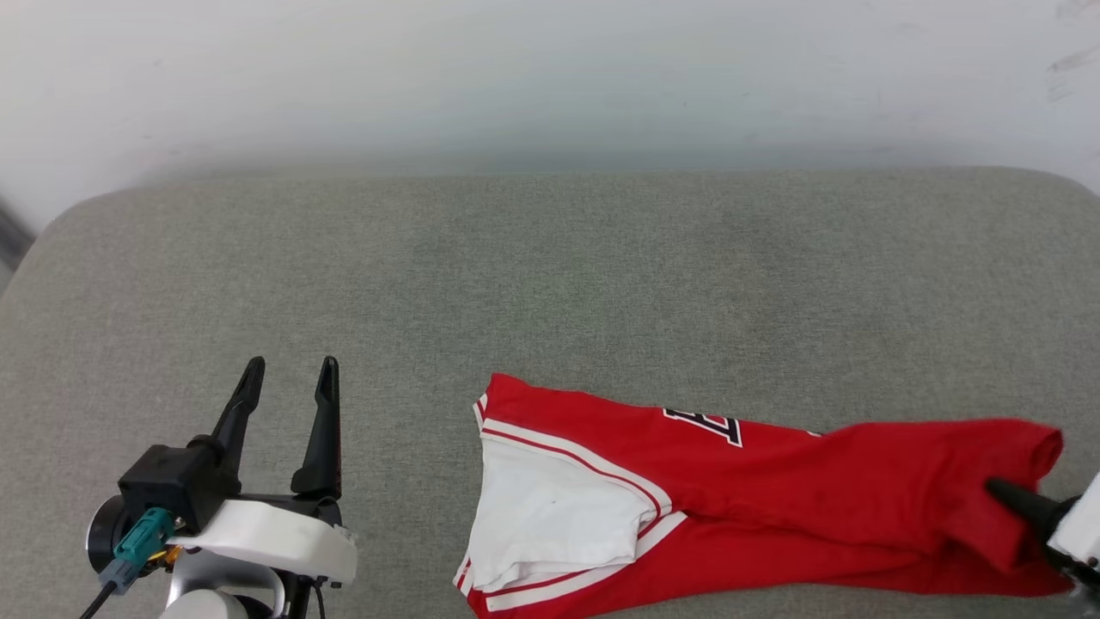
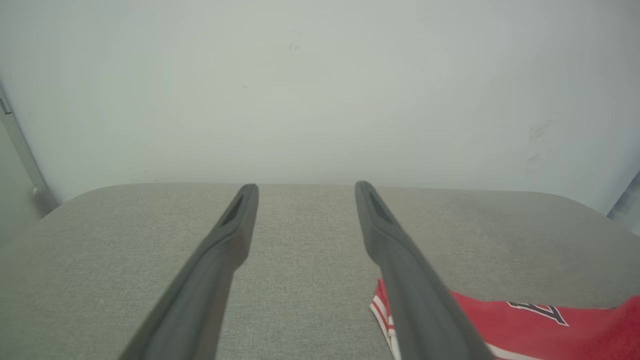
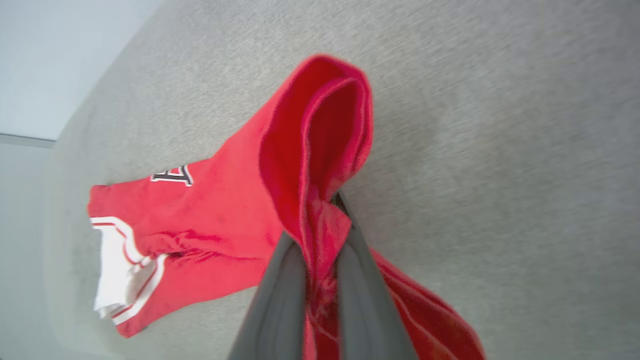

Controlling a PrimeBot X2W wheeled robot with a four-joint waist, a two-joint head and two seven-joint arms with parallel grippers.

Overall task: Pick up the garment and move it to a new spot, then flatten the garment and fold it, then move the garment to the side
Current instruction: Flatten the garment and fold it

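Mostly bare across the grey cushion (image 1: 550,275): open cloth over the whole far half and the left side, out to two rounded far corners. Directly behind the far edge, a pale wall (image 1: 550,77), smooth, with faint scuffs at the upper right.

Along the near right of the cushion, the shirt (image 1: 773,490), stretched left to right and cut off by the bottom of the head view. Well apart from it on the left, the left gripper (image 1: 292,365), fingers spread wide and empty, tips pointing toward the wall. From that wrist, bare cushion between the two fingers, and the left end of the shirt (image 2: 550,325) just past the right-hand one. At the right end of the shirt, hard against the side of the head view, the right gripper (image 1: 1001,492), fingers (image 3: 370,300) pressed together and clamped on a gathered bunch of red cloth. Above the tips, a loose hem standing up in a folded loop.

Cushion cover coarse, woven, matt, slightly mottled. Shirt thin and smooth, creased near the pinch, flatter toward the left. At its left end, a white sleeve end (image 1: 550,516) bordered by red-and-white striped trim. Near its far edge, a small black-and-white printed mark (image 1: 705,425). Gripper fingers long, dark, matt, tapering to narrow tips. Behind the left pair, a white wrist shell with a teal plug (image 1: 142,533).
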